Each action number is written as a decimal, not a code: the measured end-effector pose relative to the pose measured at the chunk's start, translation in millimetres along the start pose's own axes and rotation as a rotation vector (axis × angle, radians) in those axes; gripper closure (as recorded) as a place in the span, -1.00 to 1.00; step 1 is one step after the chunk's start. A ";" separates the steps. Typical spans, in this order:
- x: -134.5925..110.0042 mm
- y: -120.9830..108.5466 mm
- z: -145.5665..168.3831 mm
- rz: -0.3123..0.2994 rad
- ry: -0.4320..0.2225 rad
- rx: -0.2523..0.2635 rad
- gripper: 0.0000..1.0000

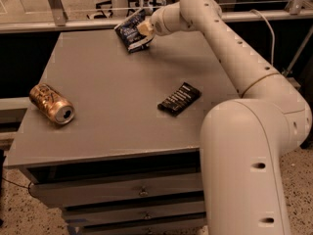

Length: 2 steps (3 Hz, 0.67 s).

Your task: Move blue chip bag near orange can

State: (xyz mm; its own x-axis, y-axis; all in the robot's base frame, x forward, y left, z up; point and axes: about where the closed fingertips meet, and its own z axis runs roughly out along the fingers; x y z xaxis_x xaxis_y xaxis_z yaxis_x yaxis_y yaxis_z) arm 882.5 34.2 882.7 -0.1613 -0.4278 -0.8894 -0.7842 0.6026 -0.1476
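My gripper (145, 30) is at the table's (107, 82) twelve o'clock edge, pinching the blue chip bag (129, 31) by its three o'clock side. The bag hangs tilted, seemingly just off the surface. The orange can (51, 103) lies on its side, well apart at eight o'clock. I hold only a crinkly edge, so the bag could slip out on the carry. If I come in low, I might nudge the can and set it rolling.

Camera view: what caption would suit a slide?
Robot hand grips the blue chip bag at the far table edge; orange can lies front left.
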 end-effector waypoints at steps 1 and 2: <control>-11.9 4.2 -15.5 -0.040 -0.031 0.002 1.00; -29.0 22.2 -42.4 -0.084 -0.101 -0.059 1.00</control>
State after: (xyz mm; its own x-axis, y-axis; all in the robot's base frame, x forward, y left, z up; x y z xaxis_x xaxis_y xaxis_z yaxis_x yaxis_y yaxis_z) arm 844.3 31.4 923.5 -0.0349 -0.4029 -0.9146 -0.8270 0.5255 -0.1999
